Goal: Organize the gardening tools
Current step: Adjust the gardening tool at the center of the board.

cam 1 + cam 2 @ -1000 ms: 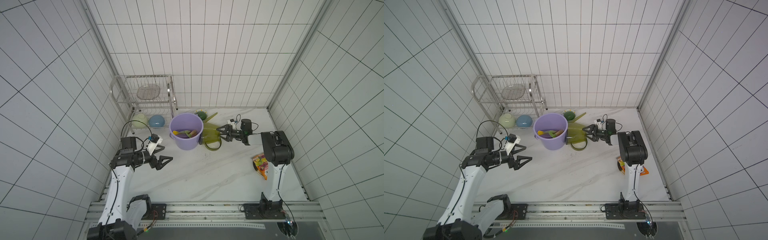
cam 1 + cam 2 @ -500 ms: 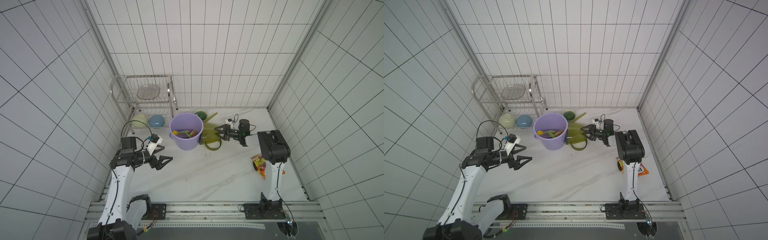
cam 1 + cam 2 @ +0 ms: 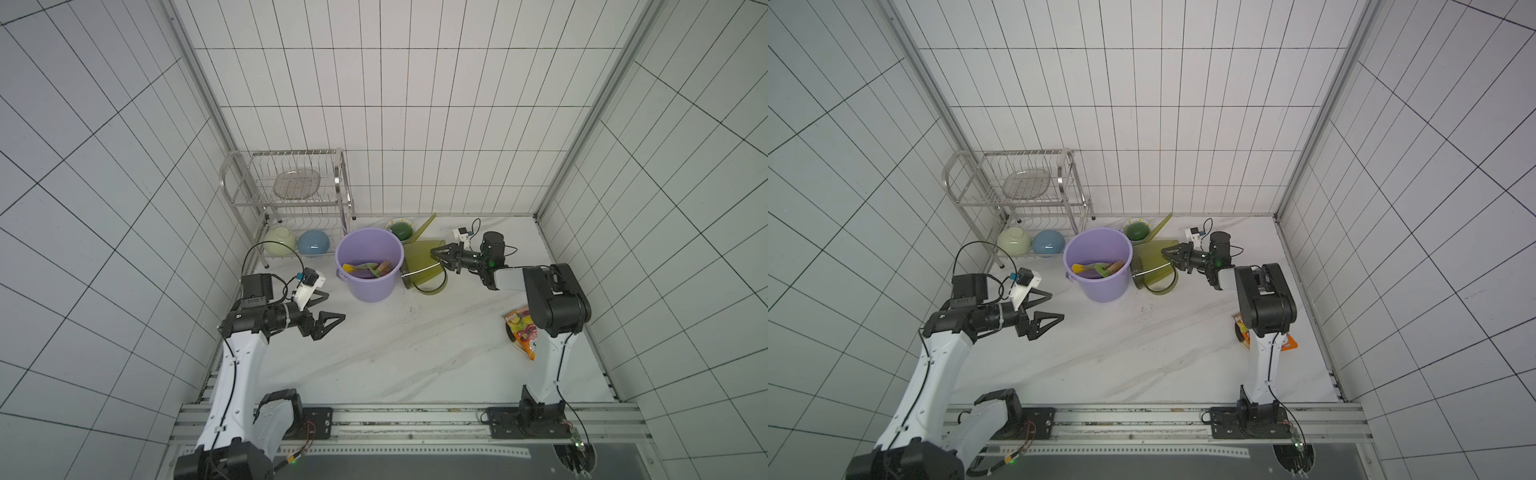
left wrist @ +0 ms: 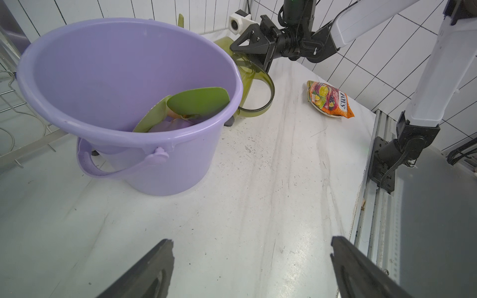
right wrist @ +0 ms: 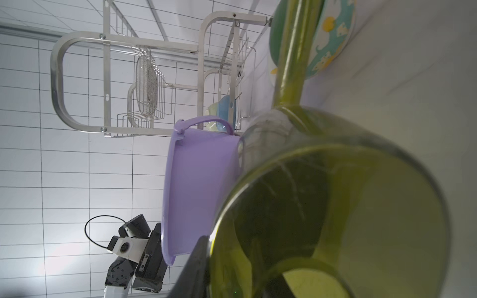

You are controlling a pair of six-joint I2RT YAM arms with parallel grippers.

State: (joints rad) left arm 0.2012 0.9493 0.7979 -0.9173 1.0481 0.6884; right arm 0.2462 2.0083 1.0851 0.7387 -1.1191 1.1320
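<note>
The olive translucent watering can (image 3: 422,259) (image 3: 1152,262) lies on its side against the right side of the purple bucket (image 3: 372,289) (image 3: 1102,289). My right gripper (image 3: 437,259) (image 3: 1169,259) reaches in from the right and is shut on the can's rim. One finger (image 5: 196,263) lies outside the wall of the can (image 5: 335,206); the other shows dimly through it. Inside the bucket (image 4: 167,175) lie trowels: a bright green blade (image 4: 198,102), a pale green one (image 4: 154,116), a yellow one (image 3: 351,268) and a wooden handle (image 3: 384,264). My left gripper (image 3: 336,306) (image 4: 251,240) hangs open and empty in front of the bucket.
A metal dish rack (image 3: 291,195) stands at the back left, with a pale green bowl (image 3: 279,240) and a blue bowl (image 3: 313,242) under it. A patterned bowl (image 3: 400,229) sits behind the can. A snack packet (image 3: 521,330) lies by the right arm's base.
My right gripper has moved slightly up at the watering can and its jaws have closed on the rim. The left arm has stayed still.
</note>
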